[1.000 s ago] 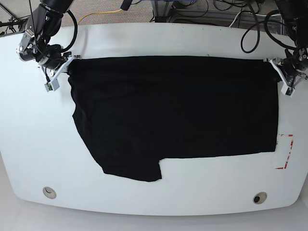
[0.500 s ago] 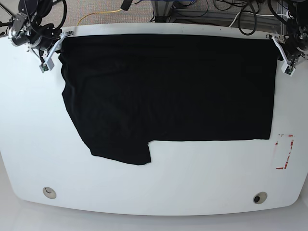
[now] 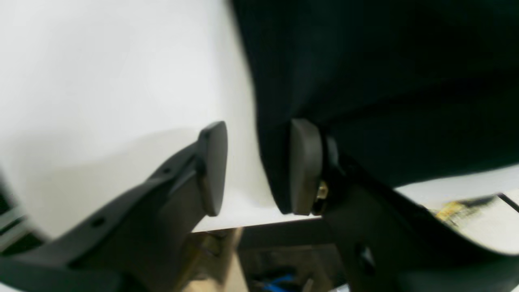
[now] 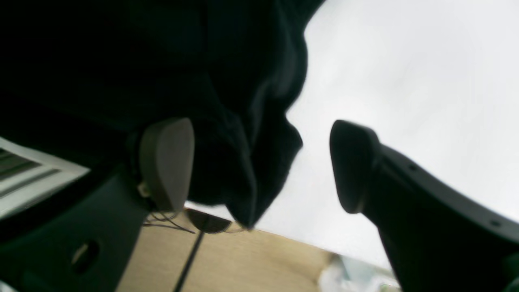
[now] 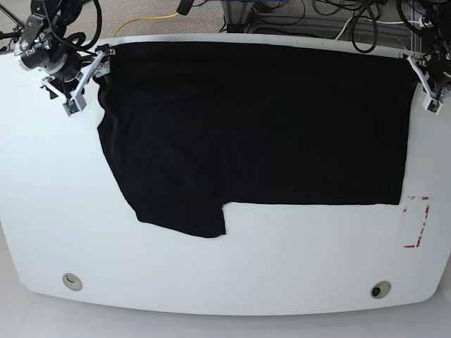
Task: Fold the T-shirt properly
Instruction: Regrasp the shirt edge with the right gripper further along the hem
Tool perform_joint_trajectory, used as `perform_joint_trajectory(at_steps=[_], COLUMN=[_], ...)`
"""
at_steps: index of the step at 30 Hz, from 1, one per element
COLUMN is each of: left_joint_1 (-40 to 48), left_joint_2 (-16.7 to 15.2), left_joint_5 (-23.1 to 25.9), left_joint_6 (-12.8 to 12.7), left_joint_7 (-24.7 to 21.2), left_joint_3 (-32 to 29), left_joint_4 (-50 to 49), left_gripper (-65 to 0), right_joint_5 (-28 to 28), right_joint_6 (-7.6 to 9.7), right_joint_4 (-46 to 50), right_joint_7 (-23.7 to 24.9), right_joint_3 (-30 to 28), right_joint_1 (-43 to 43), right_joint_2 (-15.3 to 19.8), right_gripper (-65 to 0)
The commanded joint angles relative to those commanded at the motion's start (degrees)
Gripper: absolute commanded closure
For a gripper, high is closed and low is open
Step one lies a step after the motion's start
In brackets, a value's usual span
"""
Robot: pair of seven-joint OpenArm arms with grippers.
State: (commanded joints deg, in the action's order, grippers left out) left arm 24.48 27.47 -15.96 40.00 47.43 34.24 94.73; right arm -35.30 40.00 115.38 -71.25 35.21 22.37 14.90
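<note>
The black T-shirt (image 5: 254, 127) lies spread flat on the white table (image 5: 42, 197), its top edge along the far edge and a sleeve (image 5: 187, 218) pointing to the front left. My right gripper (image 5: 88, 74) is at the shirt's far left corner. In the right wrist view it (image 4: 259, 166) is open, with the bunched corner (image 4: 247, 170) hanging loose between the pads. My left gripper (image 5: 425, 81) is at the far right corner. It (image 3: 259, 168) is open too, and the shirt's edge (image 3: 275, 162) rests against one pad (image 3: 306, 166).
A white slip with red marks (image 5: 416, 222) lies just off the shirt's front right corner. Two round holes (image 5: 72, 282) (image 5: 380, 289) sit near the table's front edge. Cables and equipment (image 5: 296, 14) run behind the far edge.
The shirt was dragged toward the table's far edge, then shifted slightly right. Both grippers stayed at its far corners and moved along with it.
</note>
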Motion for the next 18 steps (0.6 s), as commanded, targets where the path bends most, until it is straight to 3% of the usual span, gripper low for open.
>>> perform_joint_trajectory(at_steps=[7, 12, 15, 18], left_joint_1=[-0.26, -0.26, -0.35, -0.35], left_joint_2=[0.18, 0.09, 0.09, 0.09], left_joint_5=[0.26, 0.26, 0.26, 0.26], left_joint_6=[0.00, 0.00, 0.00, 0.00], left_joint_7=[0.00, 0.00, 0.00, 0.00], left_joint_3=[0.00, 0.00, -0.18, -0.18], left_joint_4=[0.00, 0.09, 0.09, 0.09], left_gripper=[-23.3, -23.3, -23.3, -23.3], right_joint_5=[-2.81, -4.66, -2.55, 2.11], right_joint_6=[0.00, 0.00, 0.00, 0.00], right_joint_4=[-0.18, -0.18, -0.26, -0.26], right_joint_7=[0.00, 0.00, 1.41, 2.02], right_joint_3=[-0.53, -6.77, -10.81, -16.00], right_joint_1=[-0.44, -1.58, -3.08, -4.31], right_joint_2=[-1.76, -1.93, -2.02, -2.02], right_gripper=[-50.1, -49.9, -48.8, -41.1])
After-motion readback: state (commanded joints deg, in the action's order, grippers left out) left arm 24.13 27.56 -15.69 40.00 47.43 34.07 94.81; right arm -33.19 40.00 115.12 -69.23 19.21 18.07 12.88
